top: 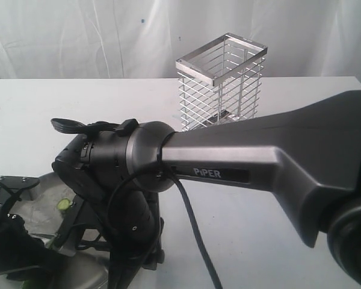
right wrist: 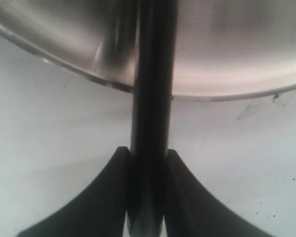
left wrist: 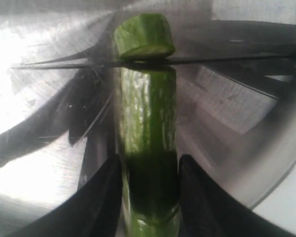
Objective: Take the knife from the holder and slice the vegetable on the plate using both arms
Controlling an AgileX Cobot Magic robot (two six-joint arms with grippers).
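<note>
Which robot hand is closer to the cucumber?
Left. The left gripper straddles the cucumber on the plate. The right gripper holds the knife by its handle, out past the plate's rim.

The thick grey tube of the right arm (top: 259, 150) reaches in from the right above the white surface (top: 48, 102) and ends in a black wrist beside the large round steel plate (left wrist: 34, 187), barring approach from that side. The black left arm (top: 6, 241) crowds the plate from the left. Behind them the tall silver wire cage holder (top: 222, 78) stands well apart, open at the top, with bare surface on either side. On the plate the slim dark green cucumber (left wrist: 148, 128) lies close between the left jaws, and the blade of the small black-handled kitchen knife (right wrist: 150, 98), clamped in the right jaws, crosses it; bare steel lies on both sides.
</note>
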